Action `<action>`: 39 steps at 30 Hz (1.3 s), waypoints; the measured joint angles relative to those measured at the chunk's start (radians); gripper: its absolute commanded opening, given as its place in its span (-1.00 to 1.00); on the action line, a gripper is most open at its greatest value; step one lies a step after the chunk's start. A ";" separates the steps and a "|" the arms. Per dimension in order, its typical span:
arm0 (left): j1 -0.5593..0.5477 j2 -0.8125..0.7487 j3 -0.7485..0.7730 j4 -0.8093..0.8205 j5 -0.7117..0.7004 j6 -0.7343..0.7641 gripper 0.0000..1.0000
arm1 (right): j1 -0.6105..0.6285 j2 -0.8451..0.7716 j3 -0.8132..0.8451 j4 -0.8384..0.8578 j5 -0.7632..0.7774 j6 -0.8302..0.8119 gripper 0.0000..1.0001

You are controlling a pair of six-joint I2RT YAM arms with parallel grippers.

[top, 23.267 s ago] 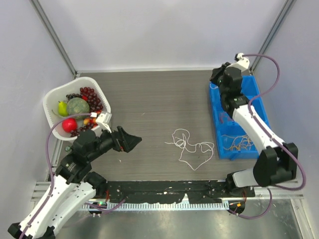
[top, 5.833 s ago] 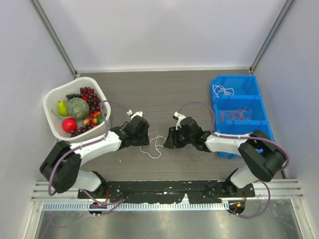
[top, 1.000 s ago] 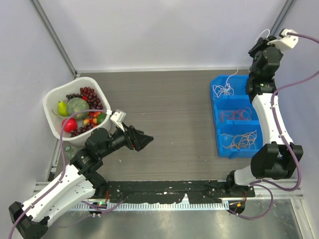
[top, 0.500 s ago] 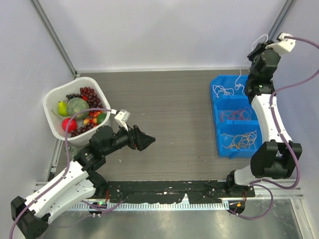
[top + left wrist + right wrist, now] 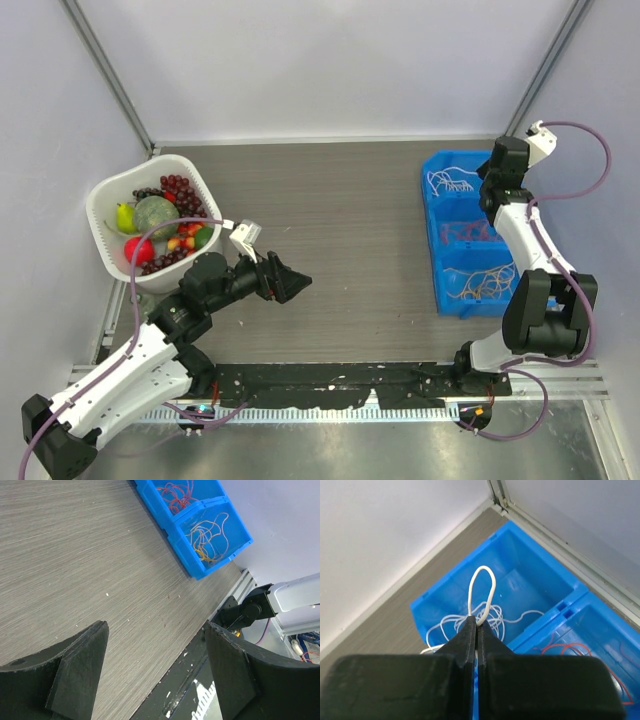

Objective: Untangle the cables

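Right hand (image 5: 476,624) is pinching the white cable (image 5: 483,586) over the bin (image 5: 530,565) at two o'clock; next, probably releasing. Left hand (image 5: 155,630) is gaping, empty.

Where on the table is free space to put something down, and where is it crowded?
The widest bare patch is the middle of the table, between the fruit basket and the blue bin, beyond the open left gripper. The bin's three compartments all hold cables; the right gripper pinches the white cable over the far one.
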 measured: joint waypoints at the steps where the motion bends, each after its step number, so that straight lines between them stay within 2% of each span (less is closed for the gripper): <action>1: 0.000 0.000 0.000 -0.001 0.000 -0.002 0.62 | -0.003 0.008 0.026 -0.013 0.004 0.004 -0.97; 6: 0.000 -0.006 -0.002 -0.001 0.000 -0.015 0.63 | -0.016 0.050 0.093 -0.050 0.020 0.024 -0.92; 8: 0.000 -0.016 -0.005 -0.004 0.000 -0.021 0.63 | -0.023 0.082 0.111 -0.065 0.021 0.027 -0.78; 9: 0.000 -0.022 -0.007 -0.008 0.000 -0.023 0.63 | -0.027 0.103 0.122 -0.073 0.019 0.028 -0.46; 11: 0.000 -0.032 -0.008 -0.019 0.000 -0.024 0.63 | -0.037 0.146 0.153 -0.097 0.010 0.035 0.03; 12: 0.000 -0.038 -0.008 -0.025 -0.001 -0.023 0.62 | -0.043 0.175 0.180 -0.124 0.001 0.033 0.07; 17: 0.000 -0.059 -0.008 -0.051 -0.005 -0.023 0.63 | -0.056 0.291 0.338 -0.261 -0.043 0.028 0.11; 24: 0.000 -0.064 -0.008 -0.056 -0.016 -0.023 0.63 | -0.035 0.207 0.303 -0.327 -0.086 0.029 0.10; 26: 0.000 -0.058 -0.008 -0.055 -0.019 -0.023 0.63 | 0.004 0.145 0.262 -0.329 -0.097 0.025 0.11; 29: 0.000 -0.039 -0.008 -0.048 -0.019 -0.023 0.62 | 0.130 0.044 0.186 -0.304 -0.129 0.014 0.20; 34: 0.000 -0.035 -0.008 -0.050 -0.020 -0.023 0.63 | 0.429 -0.138 -0.041 -0.163 -0.268 -0.047 0.25; 36: 0.000 -0.062 -0.008 -0.053 -0.024 -0.023 0.66 | 0.482 -0.235 -0.155 -0.129 -0.320 -0.065 0.26; 39: 0.000 -0.141 -0.008 -0.055 -0.034 -0.024 0.75 | 0.486 -0.412 -0.280 -0.129 -0.352 -0.073 0.27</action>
